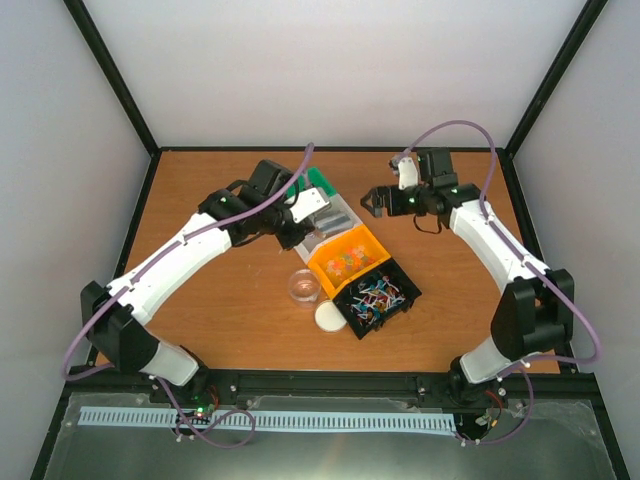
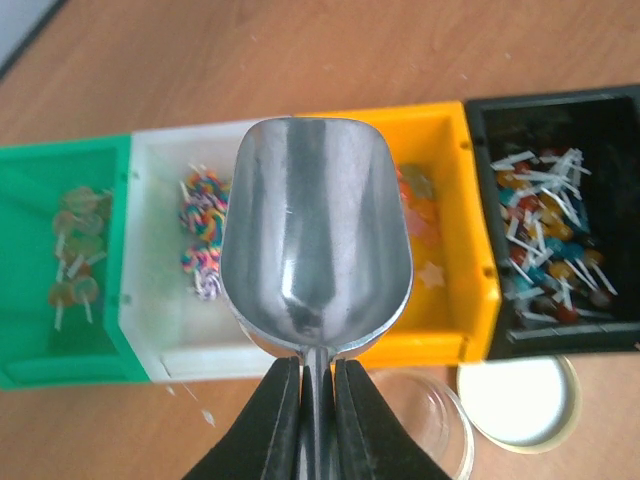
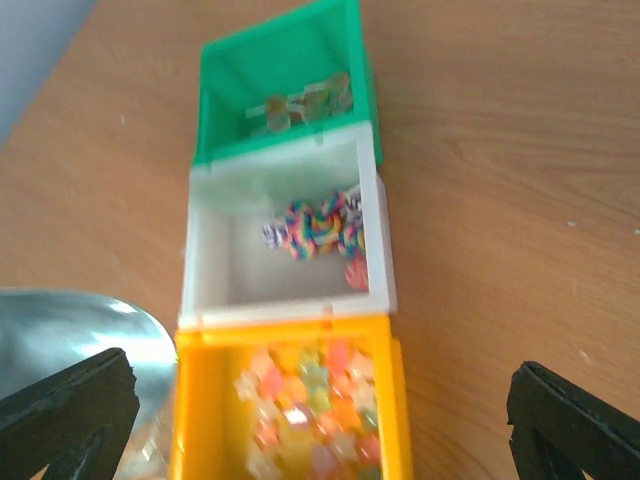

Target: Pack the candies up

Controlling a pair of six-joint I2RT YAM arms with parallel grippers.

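Top view: a diagonal row of four small bins sits mid-way across a wood table (image 1: pixel 230 320). L gripper (image 2: pixel 317 372) is clamped on the handle of a metal scoop (image 2: pixel 315 235). The scoop bowl is empty, held above the seam btwn white bin (image 2: pixel 160 345) and orange bin (image 2: pixel 478 290), touching neither. R gripper (image 3: pixel 320 385) hangs w/ jaws spread wide, holding nothing, over bare table to the right of the row.

Candies (image 2: pixel 548 225) lie loose in all four bins:
- a few in green bin (image 2: pixel 25 300)
- a striped cluster in white
- pale star shapes in orange
- the most, on sticks, in black bin (image 2: pixel 560 335)

Clear jar (image 2: pixel 432 420) stands open just beside the row on the near side, its lid (image 2: pixel 520 400) flat next to it.

Probable step: scoop a load, tip it into the jar. To do it well:
- Dip lip-first along a bin's length at a low angle.
- Keep the bowl level on the lift.
- Pour slowly, as the jar mouth looks about as narrow as the scoop.

Bins look light, so a sideways push may slide them.

Room: bare table to the left & far side. R gripper sits near the scoop's far side, and jar & lid crowd the near side. Cage posts (image 1: pixel 120 90) are well apart.
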